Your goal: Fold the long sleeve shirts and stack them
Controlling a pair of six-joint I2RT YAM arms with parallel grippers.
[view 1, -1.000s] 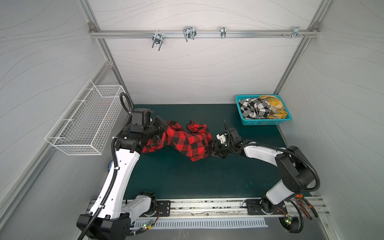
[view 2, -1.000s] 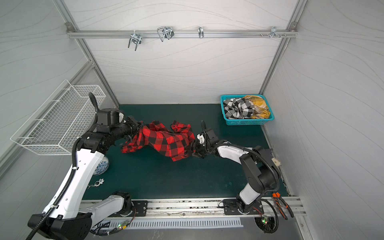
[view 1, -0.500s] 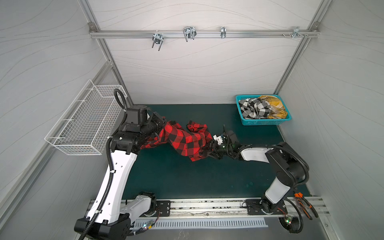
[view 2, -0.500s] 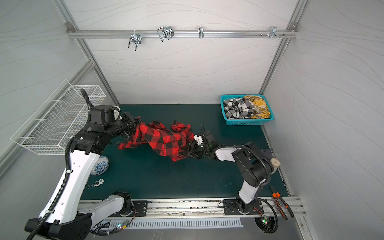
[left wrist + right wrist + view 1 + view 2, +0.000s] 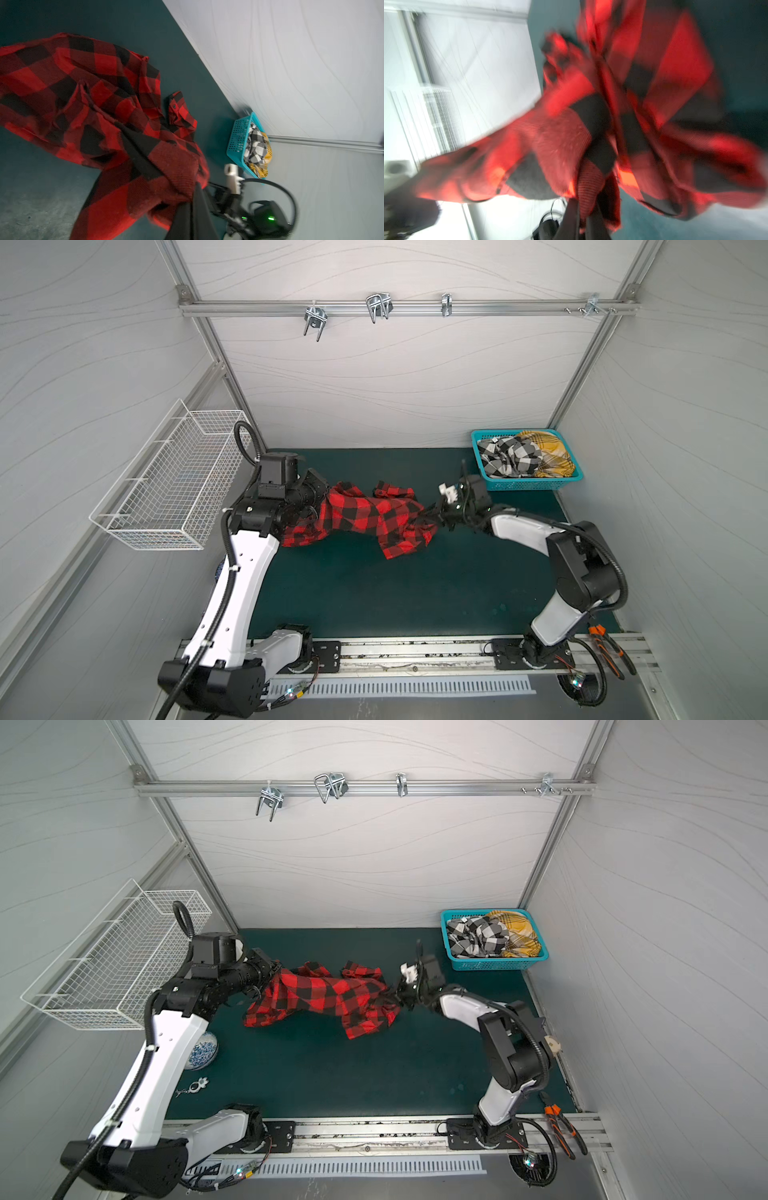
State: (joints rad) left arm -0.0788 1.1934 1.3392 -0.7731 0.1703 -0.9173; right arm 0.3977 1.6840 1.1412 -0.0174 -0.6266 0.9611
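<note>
Nearest the front rail, orange-handled pliers (image 5: 603, 640) lie by the right arm's base, and the front half of the green mat (image 5: 374, 593) holds nothing of the task.

Over the middle of the mat the red-and-black plaid shirt (image 5: 365, 518) hangs between the two arms. The left gripper (image 5: 318, 502) is clamped on its left end. The right gripper (image 5: 436, 517) is pinched shut on a bunched wad at its right end, and the blurred right wrist view shows cloth gathered between the fingers (image 5: 571, 220).

The shirt's long axis runs left to right, roughly parallel to the back wall. It is roped rather than flat, with loose flaps drooping toward the front at each end. A buttoned cuff or placket (image 5: 176, 110) sits on the far side. I cannot tell which end is collar and which is hem.

This looks like the opening-out step for the first shirt, with nothing folded yet. The next move likely calls for drawing the grips apart and laying the cloth flat, perhaps regrasping at true corners.

Farther back, the teal basket (image 5: 528, 486) in the right rear corner holds the black-and-white check shirt (image 5: 509, 456) and the mustard plaid shirt (image 5: 552, 456). A wire basket (image 5: 166, 489) hangs on the left wall.
</note>
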